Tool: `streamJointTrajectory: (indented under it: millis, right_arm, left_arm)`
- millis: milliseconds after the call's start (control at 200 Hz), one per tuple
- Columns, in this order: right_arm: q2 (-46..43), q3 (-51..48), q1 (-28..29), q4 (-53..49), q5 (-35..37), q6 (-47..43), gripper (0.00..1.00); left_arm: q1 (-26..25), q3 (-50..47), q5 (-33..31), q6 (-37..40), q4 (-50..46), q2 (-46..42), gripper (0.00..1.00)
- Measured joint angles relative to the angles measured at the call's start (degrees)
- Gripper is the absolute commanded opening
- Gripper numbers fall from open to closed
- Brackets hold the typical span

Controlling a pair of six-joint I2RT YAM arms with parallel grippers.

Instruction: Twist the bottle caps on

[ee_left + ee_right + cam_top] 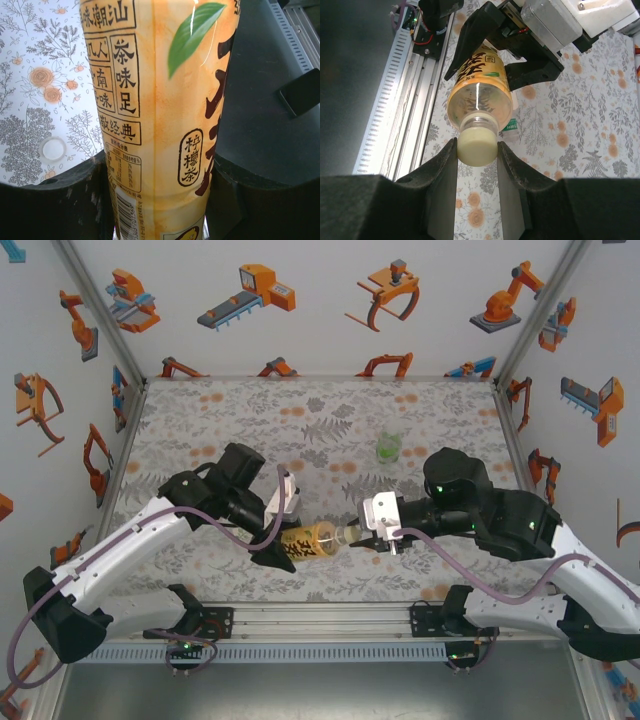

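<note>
white cap (477, 145) pinched between right jaws, left jaws clamped on amber bottle (479, 87)

The tea bottle (480, 90) looks glossy plastic, its white cap (477, 145) smooth matt plastic.

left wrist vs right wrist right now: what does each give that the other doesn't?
Left wrist: the label of the tea bottle close up, with printed text, leaf and barcode, and a small white round object on the tablecloth. Right wrist: the white cap on the bottle's neck, pinched by the right gripper. Both: the bottle clamped in the left gripper.
</note>
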Motion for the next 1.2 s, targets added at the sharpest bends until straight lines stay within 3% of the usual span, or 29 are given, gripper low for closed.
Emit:
streamJointTrajectory:
  millis: [881, 1197]
  right_arm:
    - [3.17, 1.97, 0.02, -2.67, 2.19, 0.13, 0.00]
    - [3.74, 1.97, 0.00, -2.67, 4.26, 7.72, 0.00]
  left_arm:
    - [0.02, -0.07, -1.49, -1.27, -0.17, 0.11, 0.00]
    - [0.00, -0.07, -3.23, -1.55, -0.09, 0.09, 0.00]
